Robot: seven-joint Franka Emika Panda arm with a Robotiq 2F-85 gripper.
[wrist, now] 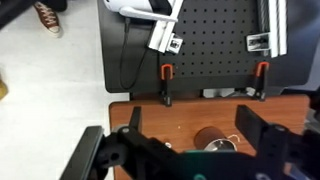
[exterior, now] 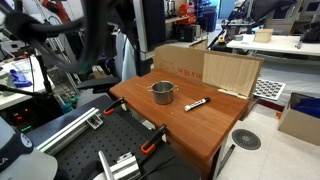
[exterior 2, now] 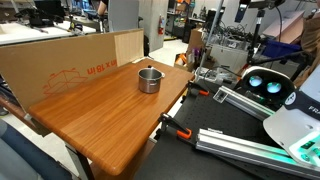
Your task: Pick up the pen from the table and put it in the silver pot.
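- One pen (exterior: pixel 196 103) lies flat on the reddish-brown bench (exterior: pixel 215 128), near the pot (exterior: pixel 163 92) but apart from it.
- Both exterior views show the pot (exterior 2: pixel 150 79) upright, with its dark inside facing up and bare bench all round it.
- Behind the bench stands a cardboard sheet (exterior: pixel 230 72).
- Two dark fingers (wrist: pixel 133 125) of the claw (wrist: pixel 190 128) fill the bottom of the wrist view, spread wide and gripping nothing.
- Between those fingers, lower in the wrist view, the pot (wrist: pixel 212 138) shows as a round, brownish shape on the bench.
- Neither the wrist view nor the exterior view with the lettered cardboard lets the pen be made out.
- Two orange clamps (wrist: pixel 166 72) sit at the bench edge, next to a black perforated board (wrist: pixel 210 35).
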